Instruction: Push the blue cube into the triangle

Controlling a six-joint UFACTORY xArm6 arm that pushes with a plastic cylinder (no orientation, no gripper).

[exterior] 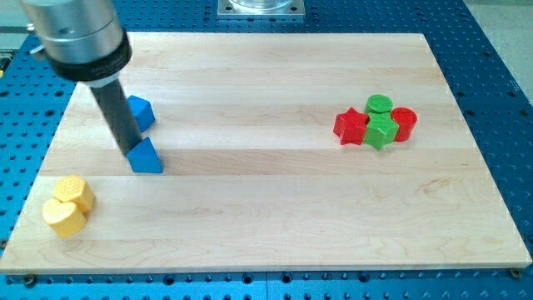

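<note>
A blue cube (pixel 141 112) lies at the view's upper left on the wooden board (pixel 275 200), partly hidden behind my dark rod. A blue triangular block (pixel 147 157) lies just below it, a small gap apart. My tip (pixel 132 149) stands between the two, at the triangle's upper left edge and just below the cube's left side. I cannot tell whether it touches either block.
Two yellow blocks (pixel 75 192) (pixel 62 217) lie touching at the view's lower left. At the right sits a tight cluster: a red star (pixel 351 127), a green cylinder (pixel 380 105), a green block (pixel 382 132) and a red cylinder (pixel 404 122).
</note>
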